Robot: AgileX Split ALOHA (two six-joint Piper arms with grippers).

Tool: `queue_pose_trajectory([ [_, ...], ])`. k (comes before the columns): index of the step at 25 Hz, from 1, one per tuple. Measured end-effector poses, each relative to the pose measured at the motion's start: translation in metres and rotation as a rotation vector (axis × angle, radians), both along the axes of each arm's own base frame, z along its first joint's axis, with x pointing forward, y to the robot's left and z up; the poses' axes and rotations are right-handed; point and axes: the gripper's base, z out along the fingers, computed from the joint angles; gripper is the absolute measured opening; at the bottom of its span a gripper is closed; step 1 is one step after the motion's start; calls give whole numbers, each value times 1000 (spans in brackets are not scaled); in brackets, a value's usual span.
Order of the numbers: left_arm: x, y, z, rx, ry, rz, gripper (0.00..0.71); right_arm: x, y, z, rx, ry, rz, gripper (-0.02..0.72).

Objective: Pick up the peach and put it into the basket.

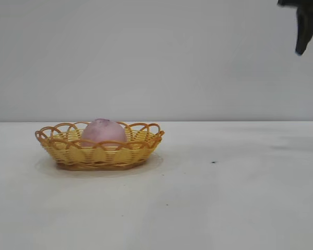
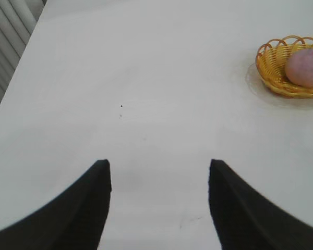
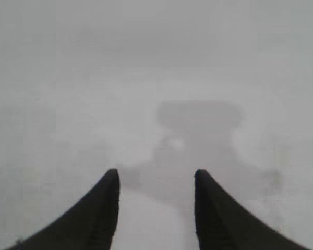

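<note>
Spanning most of the exterior frame, the white table (image 1: 240,198) is carrying the scene, bare apart from a tiny dark speck (image 1: 213,162) right of centre. Sitting left of centre on it, the basket (image 1: 99,147) is resting flat, its orange looped rim facing up. Nestling inside the basket, the peach (image 1: 104,131) is showing its pink dome above the rim, roughly centred in the bowl and looking settled; the placing step is, by my reading, done. Hanging in the upper right corner of the exterior frame, the right gripper (image 1: 312,28) is sitting well apart from basket and fruit, high above the table; in its wrist view the right gripper (image 3: 156,179) is showing fingers spread with nothing between them, only blurred table and its own shadow beyond. Pointing over open table in its own wrist view, the left gripper (image 2: 159,174) is also standing spread and empty, with the basket (image 2: 268,73) and peach (image 2: 305,67) appearing far off at the upper right of that frame. Risks from here are looking small: a low or sweeping pass by either arm could be clipping the light basket's rim, sliding it or tipping the fruit out.
</note>
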Motion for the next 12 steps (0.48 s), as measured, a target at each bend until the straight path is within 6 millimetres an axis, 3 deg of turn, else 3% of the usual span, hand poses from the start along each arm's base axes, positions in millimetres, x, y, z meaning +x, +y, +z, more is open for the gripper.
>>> queue_pose_trajectory([
  [7,0,0,0,0,0,0,364,-131,-8,3,-7,-222,-58,325],
  [10,0,0,0,0,0,0,364,-177,-16,-1,-59,-315,-103,325],
  [12,0,0,0,0,0,0,364,-197,-20,-5,-98,-340,-114,325],
])
